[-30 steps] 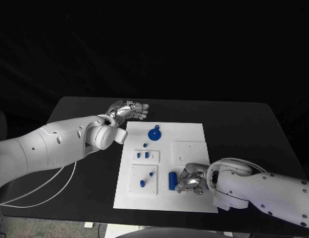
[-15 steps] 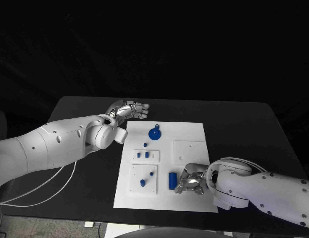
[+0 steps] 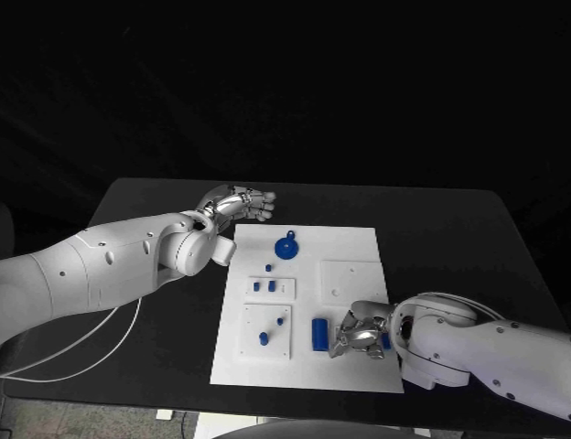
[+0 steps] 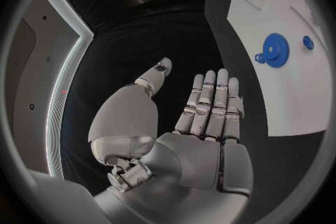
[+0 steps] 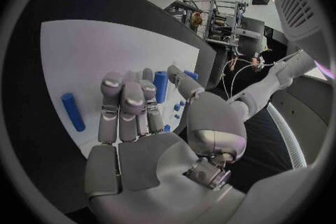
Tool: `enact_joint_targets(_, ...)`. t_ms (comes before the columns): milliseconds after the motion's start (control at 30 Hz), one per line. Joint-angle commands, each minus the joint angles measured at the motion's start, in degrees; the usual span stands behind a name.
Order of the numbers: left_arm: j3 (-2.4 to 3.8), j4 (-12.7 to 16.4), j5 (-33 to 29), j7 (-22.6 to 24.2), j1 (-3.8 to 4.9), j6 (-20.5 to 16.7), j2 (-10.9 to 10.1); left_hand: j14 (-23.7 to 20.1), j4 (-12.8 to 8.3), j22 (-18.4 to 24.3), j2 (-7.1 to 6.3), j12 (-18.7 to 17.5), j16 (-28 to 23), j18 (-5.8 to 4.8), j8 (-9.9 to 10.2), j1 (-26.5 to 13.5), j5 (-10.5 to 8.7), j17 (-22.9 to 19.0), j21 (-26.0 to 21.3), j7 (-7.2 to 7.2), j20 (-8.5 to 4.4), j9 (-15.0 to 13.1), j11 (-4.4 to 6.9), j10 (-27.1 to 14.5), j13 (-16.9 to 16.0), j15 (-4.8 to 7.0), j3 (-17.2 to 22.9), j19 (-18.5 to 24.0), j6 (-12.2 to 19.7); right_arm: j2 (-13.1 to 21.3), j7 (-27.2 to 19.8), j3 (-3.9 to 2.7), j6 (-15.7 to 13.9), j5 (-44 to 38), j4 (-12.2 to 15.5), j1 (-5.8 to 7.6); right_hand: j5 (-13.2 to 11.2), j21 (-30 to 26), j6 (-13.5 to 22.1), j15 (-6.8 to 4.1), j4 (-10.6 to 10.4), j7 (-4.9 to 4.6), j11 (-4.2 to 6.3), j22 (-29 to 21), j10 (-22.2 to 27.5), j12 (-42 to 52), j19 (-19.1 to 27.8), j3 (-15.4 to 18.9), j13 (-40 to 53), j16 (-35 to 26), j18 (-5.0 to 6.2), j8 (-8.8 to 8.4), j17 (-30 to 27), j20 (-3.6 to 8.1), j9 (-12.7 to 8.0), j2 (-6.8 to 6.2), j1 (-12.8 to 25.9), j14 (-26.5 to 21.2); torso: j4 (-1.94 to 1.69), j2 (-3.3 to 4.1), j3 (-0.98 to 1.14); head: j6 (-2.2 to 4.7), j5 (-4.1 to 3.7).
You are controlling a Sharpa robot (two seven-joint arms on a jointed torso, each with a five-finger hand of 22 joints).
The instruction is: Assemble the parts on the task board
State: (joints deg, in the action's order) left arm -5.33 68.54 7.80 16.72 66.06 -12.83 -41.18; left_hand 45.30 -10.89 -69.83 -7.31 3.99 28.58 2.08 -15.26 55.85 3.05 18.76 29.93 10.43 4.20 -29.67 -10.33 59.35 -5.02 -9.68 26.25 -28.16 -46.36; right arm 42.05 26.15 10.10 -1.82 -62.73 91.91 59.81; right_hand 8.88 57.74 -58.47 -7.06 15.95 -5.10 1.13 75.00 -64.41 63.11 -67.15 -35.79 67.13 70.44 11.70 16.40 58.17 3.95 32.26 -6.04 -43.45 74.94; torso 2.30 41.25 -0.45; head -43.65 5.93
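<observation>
The white task board (image 3: 345, 240) lies mid-table. On it are a blue gear (image 3: 285, 247), several small blue pegs (image 3: 264, 286) standing in its plates, and a blue cylinder (image 3: 318, 334) lying near the front. My right hand (image 3: 359, 335) hovers low over the board's front right part, right beside that cylinder, holding nothing. A second blue cylinder (image 3: 386, 340) lies just right of it. In the right wrist view the right hand (image 5: 133, 123) has one cylinder (image 5: 160, 87) past its fingertips and the other cylinder (image 5: 72, 112) off to its side. My left hand (image 3: 240, 201) is open, off the board's far left corner.
The black table (image 3: 444, 238) surrounds the board. A blank white square plate (image 3: 351, 279) sits on the board's right half. In the left wrist view the left hand (image 4: 189, 134) is over bare table, with the gear (image 4: 275, 50) on the board beyond it.
My right hand has shifted slightly to the right and towards the front, uncovering a blue cylinder at its right side. The left arm has not moved.
</observation>
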Motion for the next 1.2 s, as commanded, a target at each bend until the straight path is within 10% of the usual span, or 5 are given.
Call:
enact_joint_targets(33, 0.04, 0.1, 0.0, 0.3, 0.04, 0.7, 0.0, 0.3, 0.2, -0.1, 0.42, 0.1, -0.1, -0.42, -0.2, 0.0, -0.14, 0.1, -0.2, -0.08, -0.11, 0.0, -0.09, -0.3, 0.1, -0.07, -0.3, 0.3, -0.4, 1.4, -3.1, -0.76, -3.3, 2.3, 0.7, 0.02, 0.2, -0.2, -0.1, -0.18, -0.1, -0.22, -0.04, 0.7, -0.1, -0.4, -0.1, 0.3, 0.1, -0.2, 3.30, -0.18, 0.0, -0.18, 0.1, -0.02, -0.2, 0.3, 0.02, -0.04, 0.00, 0.20, -0.07)
enact_joint_targets(367, 0.04, -0.4, 0.0, 0.5, 0.04, 0.6, 0.3, 0.4, 0.2, -0.1, 0.38, 0.1, -0.1, -0.43, -0.3, -0.1, -0.14, 0.1, -0.2, -0.07, -0.12, 0.0, -0.08, -0.2, 0.1, -0.05, -0.4, 0.3, -0.4, 7.3, -3.2, -4.59, -1.6, 2.9, 1.9, 2.06, -1.5, -0.4, 0.2, -0.10, -0.8, -0.31, -0.13, 0.6, -0.1, -0.5, -0.1, 0.9, 0.1, -0.4, 3.30, -0.41, 0.0, -0.12, 0.1, -0.57, 0.1, 0.3, 0.09, -0.06, 0.07, 1.04, -1.17)
enact_joint_targets(700, 0.03, -0.5, 0.0, 0.4, 0.04, 0.9, 0.3, 0.4, 0.3, -0.1, 0.40, 0.2, -0.1, -0.46, -0.3, -0.2, -0.15, 0.2, -0.2, -0.08, -0.15, 0.0, -0.05, -0.1, 0.2, -0.02, -0.4, 0.2, -0.5, 9.8, 0.1, -4.72, 4.4, -3.5, -0.3, 3.08, -5.2, -0.7, 0.3, -0.05, -1.3, -0.35, -0.18, 0.7, 0.0, -0.8, 0.0, 0.7, 0.0, -0.5, 3.30, -0.61, -0.1, -0.13, 0.2, -0.27, -0.5, 0.2, 0.04, 0.05, 0.20, 1.32, -2.15)
enact_joint_targets(1200, 0.03, -0.5, 0.0, 0.5, 0.04, 0.9, 0.2, 0.5, 0.3, -0.2, 0.37, 0.2, -0.1, -0.48, -0.3, -0.2, -0.15, 0.2, -0.2, -0.08, -0.18, 0.1, -0.03, -0.1, 0.2, 0.00, -0.4, 0.2, -0.5, 10.5, 4.2, -3.67, 4.7, -12.4, -0.7, 1.78, -6.1, -0.8, 0.3, -0.07, -3.8, -0.30, -0.13, 0.8, -0.1, -1.0, 0.1, 1.9, 0.0, -0.5, 3.30, -0.60, 0.0, -0.27, 0.4, -2.86, 1.8, 0.3, 0.03, 0.04, 0.05, 1.01, -2.65)
